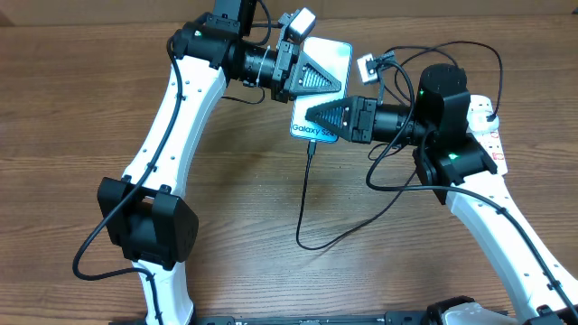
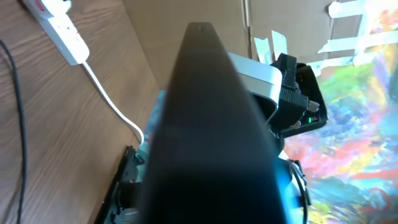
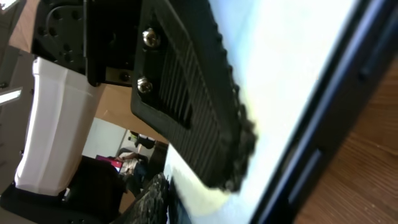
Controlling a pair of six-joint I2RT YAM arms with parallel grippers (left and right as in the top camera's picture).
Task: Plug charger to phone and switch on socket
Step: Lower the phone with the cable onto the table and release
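Observation:
The phone has a lit light-blue screen and is held up above the table's centre back. My left gripper is turned on its side and shut on the phone's upper part. In the right wrist view its ribbed finger presses on the bright screen. My right gripper reaches in from the right, also on its side, closing on the phone's lower part. The charger's thin black cable enters the phone's bottom edge and loops right; its plug is hidden. The socket lies partly under my right arm.
In the left wrist view, the socket's end and its thick white cord lie on the wood. The right arm's camera wires loop to the right of the phone. The cable's loop lies on the table in front.

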